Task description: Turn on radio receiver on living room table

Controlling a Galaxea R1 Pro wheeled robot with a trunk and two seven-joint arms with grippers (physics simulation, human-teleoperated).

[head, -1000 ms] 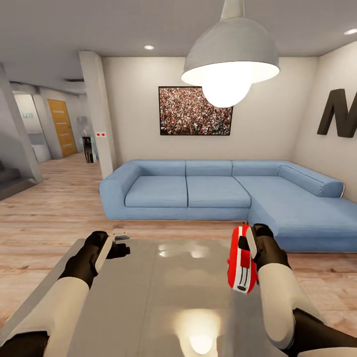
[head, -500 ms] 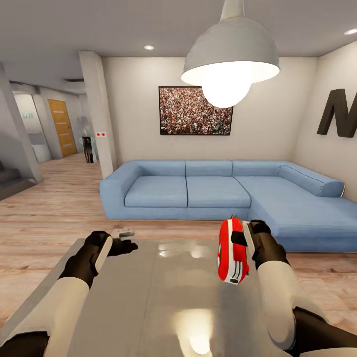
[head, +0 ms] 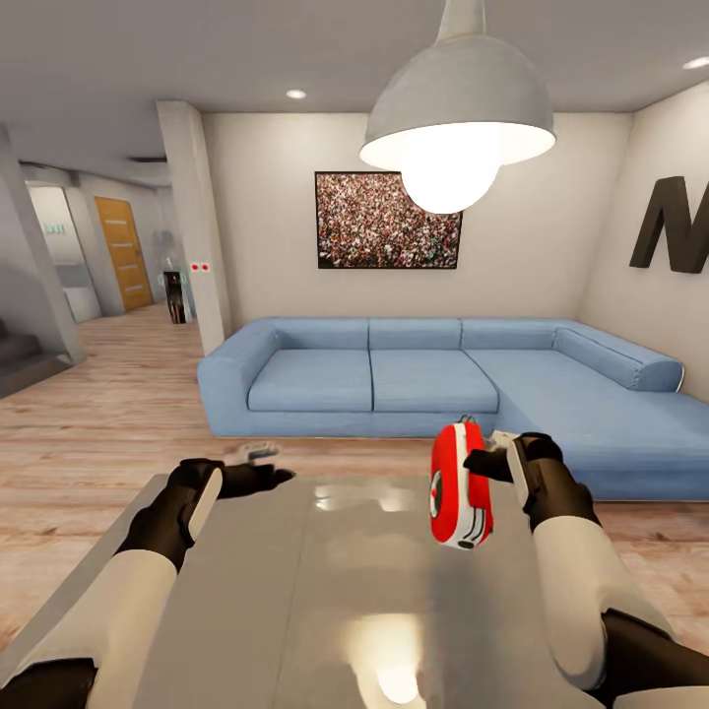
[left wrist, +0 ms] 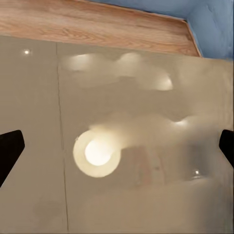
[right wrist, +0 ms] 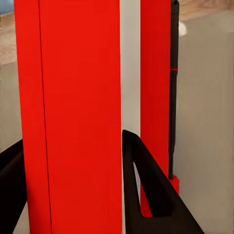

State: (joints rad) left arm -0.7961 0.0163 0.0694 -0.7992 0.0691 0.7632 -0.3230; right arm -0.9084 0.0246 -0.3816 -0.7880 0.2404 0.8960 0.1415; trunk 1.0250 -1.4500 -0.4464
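Observation:
The red radio receiver [head: 458, 484] with white sides hangs upright above the right part of the glossy grey table [head: 325, 601], held from its right side by my right gripper [head: 475, 469]. Its thin wire handle sticks up at the top. In the right wrist view the radio's red and white body [right wrist: 78, 97] stands between the black fingers [right wrist: 146, 195], which are shut on it. My left gripper [head: 262, 477] hovers over the table's far left edge. Its fingers [left wrist: 9, 151] are spread wide over the bare tabletop [left wrist: 146, 195], with nothing between them.
A blue L-shaped sofa [head: 394, 379] stands beyond the table, under a framed crowd picture [head: 387, 221]. A grey dome pendant lamp [head: 458, 98] hangs lit overhead. Light wood floor [head: 108, 414] runs left toward a hallway with an orange door [head: 123, 251].
My right gripper has carried the radio up and to the left, turning it a little. My left gripper has reached further forward over the table's edge.

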